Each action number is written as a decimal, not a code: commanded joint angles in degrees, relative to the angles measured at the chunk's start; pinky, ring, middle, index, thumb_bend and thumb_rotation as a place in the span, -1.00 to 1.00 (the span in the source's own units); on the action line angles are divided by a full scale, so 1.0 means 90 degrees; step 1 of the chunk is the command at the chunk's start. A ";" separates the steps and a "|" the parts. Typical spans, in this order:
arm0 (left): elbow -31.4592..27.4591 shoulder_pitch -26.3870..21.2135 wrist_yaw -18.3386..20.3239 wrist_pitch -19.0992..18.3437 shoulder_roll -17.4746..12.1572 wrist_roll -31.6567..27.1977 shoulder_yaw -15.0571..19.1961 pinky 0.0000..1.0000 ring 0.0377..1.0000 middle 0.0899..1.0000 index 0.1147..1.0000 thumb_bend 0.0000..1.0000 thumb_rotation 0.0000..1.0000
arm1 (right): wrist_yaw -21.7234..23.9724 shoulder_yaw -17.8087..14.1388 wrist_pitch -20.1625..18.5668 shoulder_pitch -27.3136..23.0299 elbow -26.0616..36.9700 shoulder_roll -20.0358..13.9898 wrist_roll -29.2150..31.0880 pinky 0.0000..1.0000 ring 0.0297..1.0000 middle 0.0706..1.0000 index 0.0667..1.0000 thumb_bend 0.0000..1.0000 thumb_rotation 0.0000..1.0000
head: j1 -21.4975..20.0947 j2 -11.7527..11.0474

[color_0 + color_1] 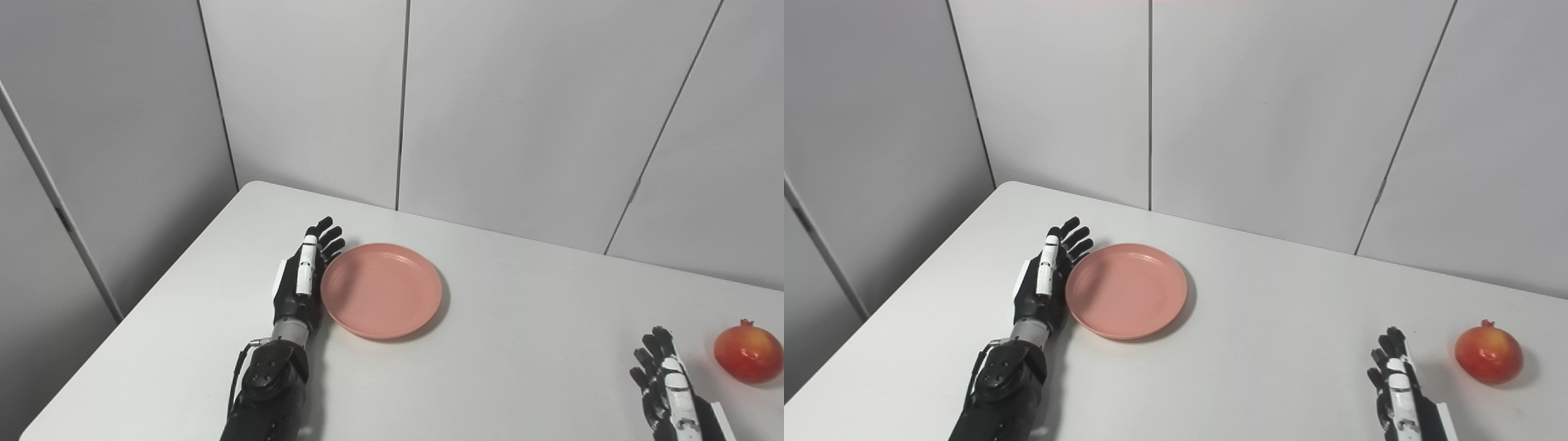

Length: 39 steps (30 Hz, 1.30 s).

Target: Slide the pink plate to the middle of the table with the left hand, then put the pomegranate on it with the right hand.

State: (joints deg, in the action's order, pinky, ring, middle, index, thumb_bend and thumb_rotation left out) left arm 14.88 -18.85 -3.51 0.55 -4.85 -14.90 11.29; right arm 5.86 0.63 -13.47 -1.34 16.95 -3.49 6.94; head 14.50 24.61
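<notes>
Left eye view: nearest the camera, the right robot hand (667, 386) is seen low at the bottom right, fingers extended and apart, nothing held. The pomegranate (748, 354) is set on the white bench (520, 367) just to its right, close to the fingers but apart from them, near the picture's right edge. A broad stretch of bare bench lies between this hand and the pink plate (381, 290). Further in, the left robot hand (301, 282) is laid edge-on against the plate's left rim, fingers straight and a little spread, clamped on nothing. The plate is placed left of the bench's middle, with open surface to its right and behind it. Beyond, the bench's far edge is met by grey wall panels (508, 110).
</notes>
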 commanded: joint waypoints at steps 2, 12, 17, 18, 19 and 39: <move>-0.0083 0.0034 0.0090 -0.0195 0.0042 0.0041 -0.0088 0.76 0.73 0.72 0.67 -0.18 1.00 | 0.0022 -0.0004 0.0156 -0.0088 0.0145 -0.0002 0.0032 1.00 1.00 1.00 1.00 -0.77 1.00 | -0.0006 0.0007; -0.0222 0.0090 0.0332 -0.0296 0.0055 0.0050 -0.0266 0.79 0.76 0.76 0.70 -0.18 1.00 | 0.0009 0.0047 0.0227 -0.0091 0.0086 -0.0001 -0.0090 1.00 1.00 1.00 1.00 -0.75 1.00 | -0.0086 0.0037; -0.0319 0.0131 0.0320 -0.0318 0.0124 0.0123 -0.0347 0.77 0.75 0.76 0.70 -0.15 1.00 | 0.0026 0.0053 0.0202 -0.0078 0.0091 0.0031 -0.0056 1.00 1.00 1.00 1.00 -0.71 1.00 | -0.0192 0.0044; -0.0335 0.0137 0.0322 -0.0321 0.0138 0.0122 -0.0362 0.77 0.75 0.76 0.70 -0.16 1.00 | 0.0030 0.0056 0.0202 -0.0076 0.0090 0.0033 -0.0055 1.00 1.00 1.00 1.00 -0.70 1.00 | -0.0192 0.0044; -0.0361 0.0144 0.0298 -0.0337 0.0168 0.0136 -0.0379 0.77 0.75 0.75 0.70 -0.16 1.00 | 0.0030 0.0060 0.0189 -0.0074 0.0093 0.0038 -0.0053 1.00 1.00 1.00 1.00 -0.69 1.00 | -0.0200 0.0047; -0.0775 0.0229 0.0363 -0.0794 0.0458 0.0402 -0.0834 0.71 0.71 0.70 0.65 -0.19 1.00 | -0.0030 0.0154 0.0111 -0.0070 0.0105 0.0117 -0.0204 1.00 1.00 1.00 1.00 -0.61 1.00 | -0.0444 0.0170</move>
State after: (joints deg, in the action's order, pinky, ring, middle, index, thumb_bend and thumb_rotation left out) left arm 8.93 -16.65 -1.13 -5.41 -1.12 -11.85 4.37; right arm 5.80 2.03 -13.47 -1.22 16.65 -2.62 5.10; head 10.46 26.10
